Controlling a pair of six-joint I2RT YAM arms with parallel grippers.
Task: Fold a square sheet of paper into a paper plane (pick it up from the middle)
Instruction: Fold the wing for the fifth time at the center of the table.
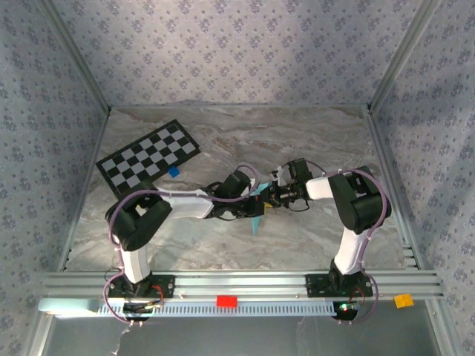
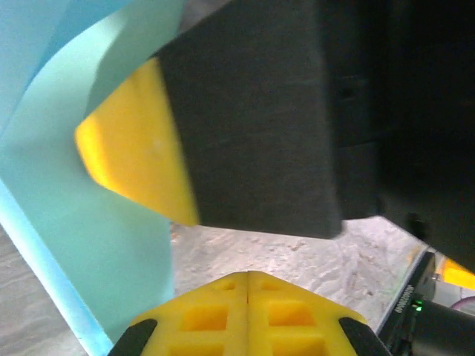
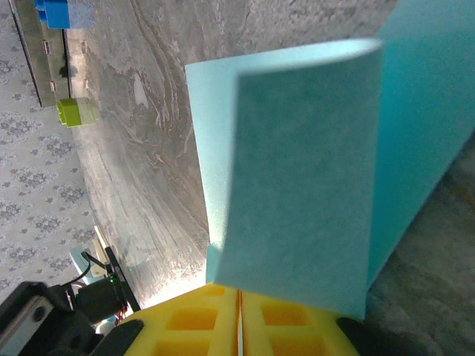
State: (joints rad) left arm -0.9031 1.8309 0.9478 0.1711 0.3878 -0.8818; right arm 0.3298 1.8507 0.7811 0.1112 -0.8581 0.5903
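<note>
Your R gripper [image 3: 239, 293] is clamped on the blue sheet [image 3: 297, 170], w/ the paper coming up out of the seam btwn its yellow fingers and a flap bending over in front. Your L gripper [image 2: 247, 276] has its jaws pressed together tip to tip; the sheet hangs just beside it on the left, and you can't tell if any edge is caught. From the top cam, both grippers meet over the middle of the table [image 1: 312, 141] w/ the sheet btwn them, well apart from the checkerboard card [image 1: 148, 156].
</note>
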